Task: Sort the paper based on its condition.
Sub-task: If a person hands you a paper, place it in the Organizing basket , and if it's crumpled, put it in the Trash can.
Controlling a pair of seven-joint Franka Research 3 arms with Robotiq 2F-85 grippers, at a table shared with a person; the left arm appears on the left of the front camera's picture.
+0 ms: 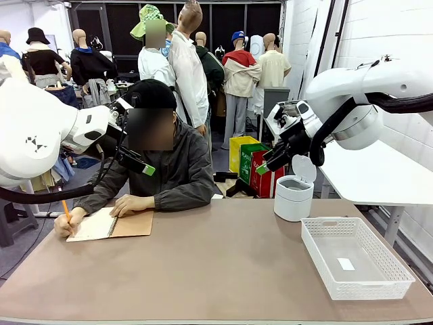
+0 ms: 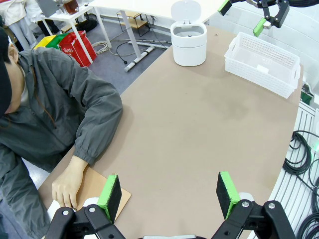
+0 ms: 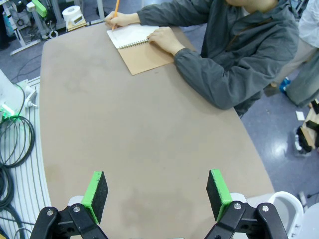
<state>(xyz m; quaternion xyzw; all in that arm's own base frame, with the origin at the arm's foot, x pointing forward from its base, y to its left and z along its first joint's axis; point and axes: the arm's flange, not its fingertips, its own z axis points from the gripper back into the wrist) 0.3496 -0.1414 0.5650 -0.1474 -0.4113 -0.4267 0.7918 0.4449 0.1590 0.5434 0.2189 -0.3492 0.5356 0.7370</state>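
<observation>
**Now: both grippers wide, paper near the far left corner**

You have the left gripper [image 2: 168, 193] and the right gripper [image 3: 155, 195] hanging above the matte tan table [image 1: 223, 271]. Each has its green-padded jaws spread wide, holding nothing. The paper [image 1: 91, 225], a thin white page, lies flat in the open spiral notebook [image 1: 133, 223] with its tan cardboard cover, near the far left corner under a person's hand [image 1: 128, 204]. A rectangular white mesh basket [image 1: 372, 288] sits by the right edge, and a round white lidded bin [image 1: 293, 200] stands behind it.
</observation>
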